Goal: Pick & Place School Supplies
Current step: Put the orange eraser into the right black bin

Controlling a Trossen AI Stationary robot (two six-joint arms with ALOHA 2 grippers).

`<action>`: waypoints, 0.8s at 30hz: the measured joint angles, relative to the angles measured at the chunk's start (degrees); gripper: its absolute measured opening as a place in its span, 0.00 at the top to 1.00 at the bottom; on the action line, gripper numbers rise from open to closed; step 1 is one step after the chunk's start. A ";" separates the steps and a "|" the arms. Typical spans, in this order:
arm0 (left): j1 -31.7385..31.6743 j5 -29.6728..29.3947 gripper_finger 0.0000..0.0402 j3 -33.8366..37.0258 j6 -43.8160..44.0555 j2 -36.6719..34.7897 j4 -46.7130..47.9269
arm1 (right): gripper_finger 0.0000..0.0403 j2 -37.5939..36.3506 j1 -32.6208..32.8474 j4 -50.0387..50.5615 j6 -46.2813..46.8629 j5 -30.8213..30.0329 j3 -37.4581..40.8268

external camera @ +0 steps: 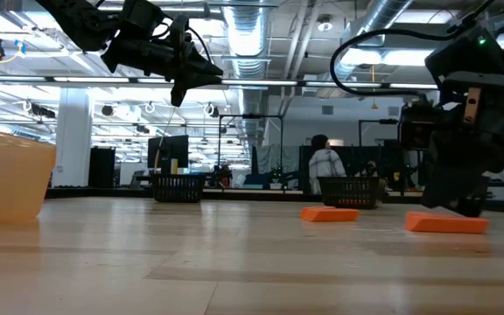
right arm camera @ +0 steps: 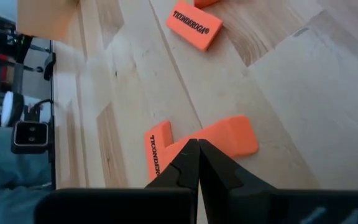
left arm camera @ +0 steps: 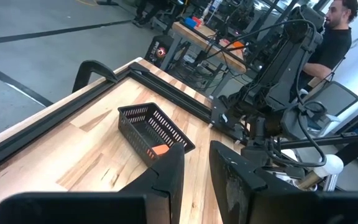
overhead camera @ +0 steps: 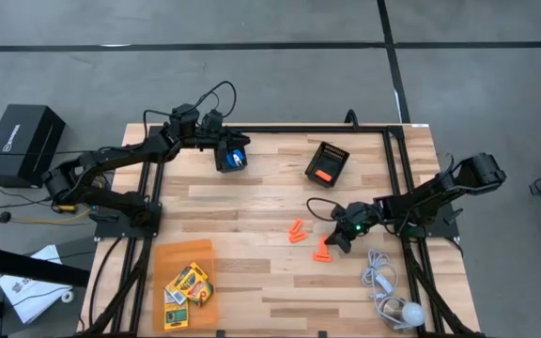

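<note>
My left gripper (overhead camera: 236, 157) hangs high over the table's far left part, part open and empty. My right gripper (right arm camera: 197, 148) is shut, tipped down at a pair of orange erasers (right arm camera: 229, 137) lying together on the wood; in the low view it (external camera: 464, 206) stands just over one eraser (external camera: 449, 223). Two more erasers (overhead camera: 297, 231) lie to the left of these. Crayon boxes (overhead camera: 188, 286) lie in the orange tray (overhead camera: 178, 253) at the near left. My left gripper holds nothing; the blue things below it lie in a black bin on the table. The left wrist view shows nothing between the fingers (left arm camera: 166, 177). My right gripper's shut fingertips (right arm camera: 188, 155) meet the orange erasers where the two join; I cannot tell whether they touch.
A black mesh bin (overhead camera: 327, 161) with one orange eraser (left arm camera: 160, 150) in it stands at the far middle. A white cord with a round bulb (overhead camera: 393, 299) lies at the near right. A person (left arm camera: 334, 25) sits beyond the table. Bare wood lies in the middle.
</note>
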State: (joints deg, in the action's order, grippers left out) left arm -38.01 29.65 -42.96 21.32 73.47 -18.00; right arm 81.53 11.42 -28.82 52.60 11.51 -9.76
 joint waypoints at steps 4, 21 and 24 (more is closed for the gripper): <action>0.01 0.15 0.82 0.00 -0.02 0.00 0.00 | 1.00 -0.04 -0.04 -0.09 1.67 0.23 0.00; 0.01 0.52 0.82 0.00 -0.04 0.00 0.02 | 1.00 -0.11 -5.01 -0.50 5.62 4.11 0.00; 0.01 0.70 0.82 0.00 -0.05 0.00 0.02 | 1.00 -0.11 -4.90 -0.57 6.61 3.61 0.00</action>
State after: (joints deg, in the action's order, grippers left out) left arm -38.00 30.35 -42.96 21.27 73.47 -17.98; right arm 81.43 6.52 -29.39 59.21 15.13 -9.76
